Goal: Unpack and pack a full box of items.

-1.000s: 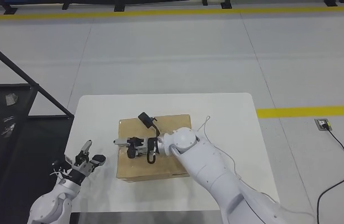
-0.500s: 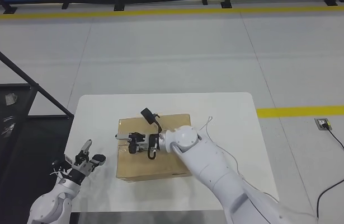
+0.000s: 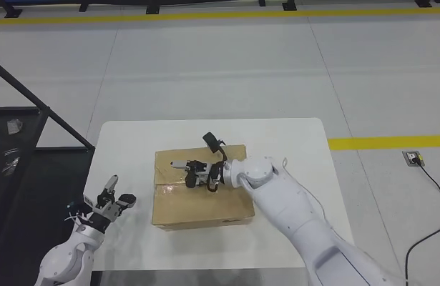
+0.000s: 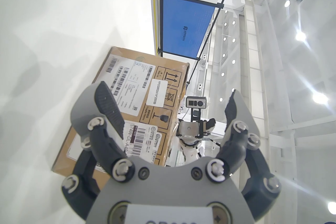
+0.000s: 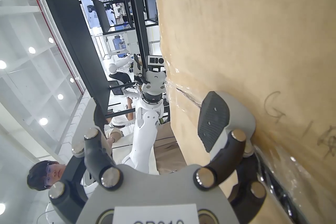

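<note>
A closed brown cardboard box [image 3: 205,204] with a taped seam sits in the middle of the white table [image 3: 291,143]. My right gripper [image 3: 185,171] lies low over the box's top near its far left corner. In the right wrist view this gripper [image 5: 155,117] is open, and one of its fingers lies over the box top [image 5: 249,46] beside the clear tape [image 5: 183,95], its pad facing up. My left gripper [image 3: 114,201] hovers open by the table's front left edge, apart from the box. In the left wrist view it [image 4: 170,109] faces the labelled side of the box [image 4: 136,93].
A black frame [image 3: 33,121] stands off the table's left side. Bare table surface lies to the left [image 3: 123,157] and right [image 3: 305,186] of the box. A yellow floor line [image 3: 384,141] runs to the right.
My right gripper has drawn back to the right across the box top, and the box has shifted slightly to the right with it. The left gripper has barely moved.
</note>
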Controlling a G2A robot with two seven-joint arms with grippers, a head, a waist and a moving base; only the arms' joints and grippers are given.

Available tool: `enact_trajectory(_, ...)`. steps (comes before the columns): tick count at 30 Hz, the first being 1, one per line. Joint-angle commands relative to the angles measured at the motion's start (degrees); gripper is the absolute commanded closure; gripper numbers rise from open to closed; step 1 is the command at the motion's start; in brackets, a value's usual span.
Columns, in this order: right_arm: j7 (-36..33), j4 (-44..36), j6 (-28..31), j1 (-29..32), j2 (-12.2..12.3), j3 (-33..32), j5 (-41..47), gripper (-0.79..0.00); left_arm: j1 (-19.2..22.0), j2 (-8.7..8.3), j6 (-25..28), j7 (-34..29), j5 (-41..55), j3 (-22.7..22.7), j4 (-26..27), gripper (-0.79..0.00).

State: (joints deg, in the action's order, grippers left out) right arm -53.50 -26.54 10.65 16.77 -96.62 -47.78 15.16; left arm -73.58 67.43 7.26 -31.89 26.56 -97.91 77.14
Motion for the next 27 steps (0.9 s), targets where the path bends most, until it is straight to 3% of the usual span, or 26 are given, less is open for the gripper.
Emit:
enact_trajectory(1,0.0,-3.3,-0.9,1.6,1.6,-1.7,-1.1,-0.785,0.2,-0.04,-0.1,0.1,0.0,0.0,-0.2,-0.785)
enact_trajectory(10,1.0,-28.2,-8.5,14.2,8.6,-11.6,-8.4,-0.785,1.1,-0.21,-0.5,0.2,-0.2,0.2,-0.6,-0.785)
enact_trajectory(15,3.8,-40.3,-17.3,21.1,11.4,-17.7,-14.1,-0.785,1.2,-0.28,-0.5,0.2,0.0,0.4,-0.6,-0.785)
enact_trajectory(27,7.2,-45.9,-21.0,25.5,13.5,-24.0,-14.1,-0.785,1.6,-0.49,-0.3,0.3,0.6,0.1,-1.4,-0.785)
